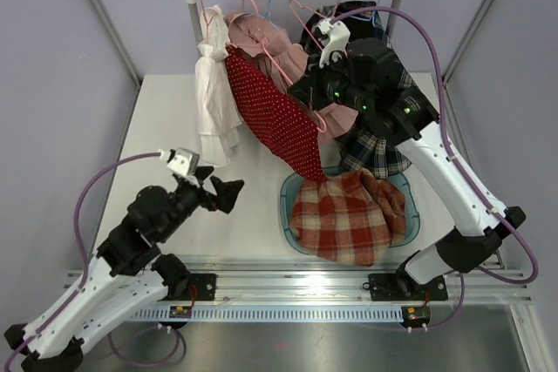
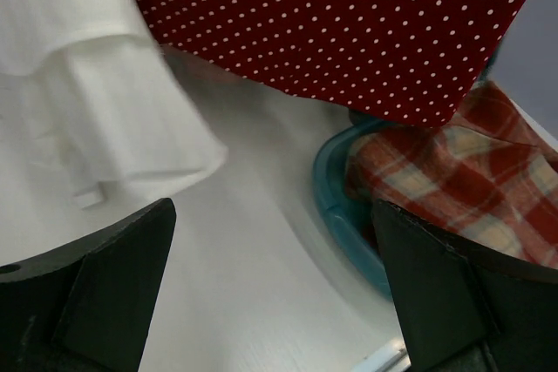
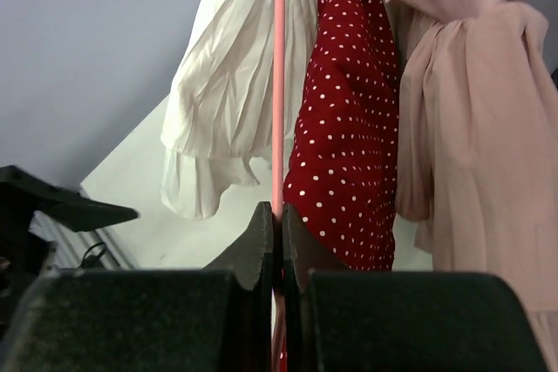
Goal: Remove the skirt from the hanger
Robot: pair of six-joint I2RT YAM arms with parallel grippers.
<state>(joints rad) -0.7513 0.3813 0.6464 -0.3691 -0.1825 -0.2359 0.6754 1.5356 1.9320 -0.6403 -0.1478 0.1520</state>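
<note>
Right gripper [image 3: 279, 215]: clamped on pink hanger [image 3: 278, 84]
Left gripper [image 2: 272, 211]: wide, holding nothing
Crowding hanger: one white skirt [image 3: 227, 102], one red dotted skirt [image 3: 349, 145], one pink skirt [image 3: 471, 111]
Basin [image 2: 336, 189]: one plaid skirt [image 2: 453, 180]

A: From above, where does the right tool [image 3: 279, 219] pinch?
B: Can't tell there; its own wrist and the garments cover it. Its own camera shows the pink hanger rod [image 3: 278, 84] running off the top edge, lower end hidden behind the fingers [image 3: 255, 248].
A: And the basin [image 2: 330, 185]?
B: Mostly buried under plaid cloth [image 2: 453, 180], cut by the right edge. The dotted skirt [image 2: 349, 32] and white garment [image 2: 78, 67] are cropped at the top; the bench [image 2: 244, 285] looks blurred.
</note>
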